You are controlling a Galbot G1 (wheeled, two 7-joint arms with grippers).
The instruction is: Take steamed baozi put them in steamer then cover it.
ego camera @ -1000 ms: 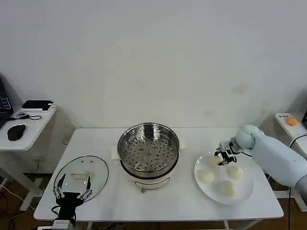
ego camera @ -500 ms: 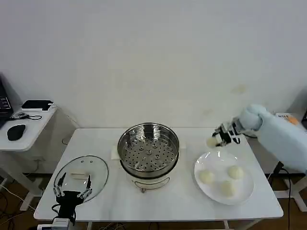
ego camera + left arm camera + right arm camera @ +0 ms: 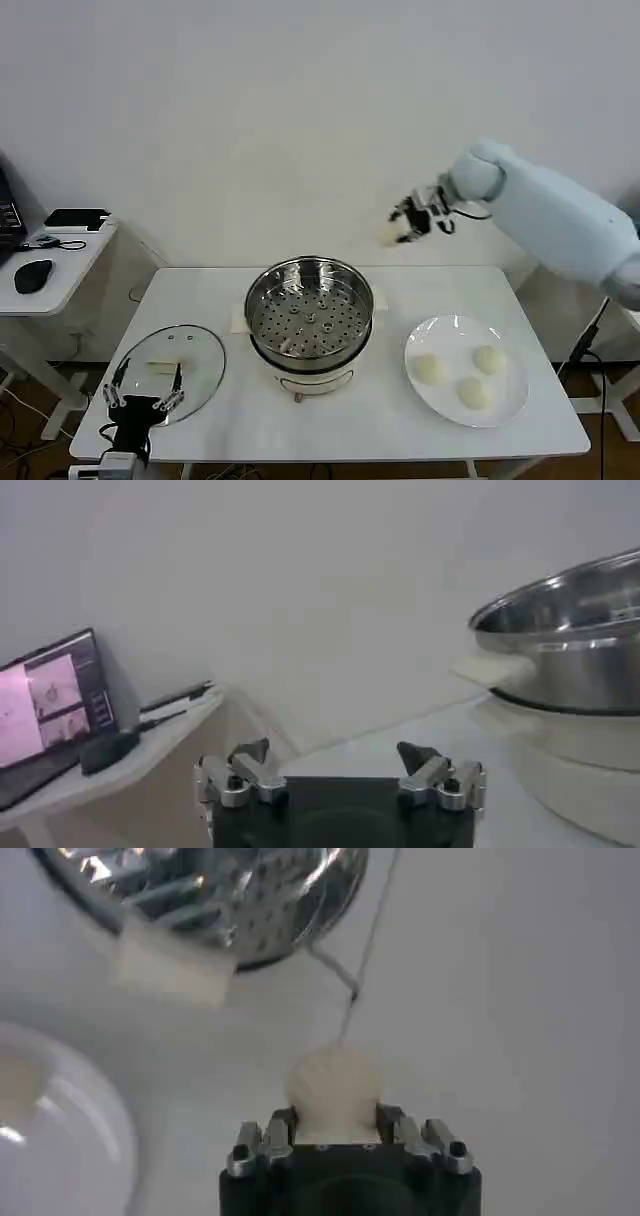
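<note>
While the right gripper [image 3: 406, 227] pinches one baozi [image 3: 392, 233] up in the air, the steamer [image 3: 310, 313] sits mid-tabletop.
Three more buns [image 3: 460, 375] wait on the plate [image 3: 512, 400] by the right edge; left gripper [image 3: 142, 403] hangs spread wide at the front-left corner, by the cover [image 3: 170, 368].

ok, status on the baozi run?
Right gripper shut on baozi, airborne beside steamer. Left gripper open, parked by cover. Steamer uncovered, path clear.
</note>
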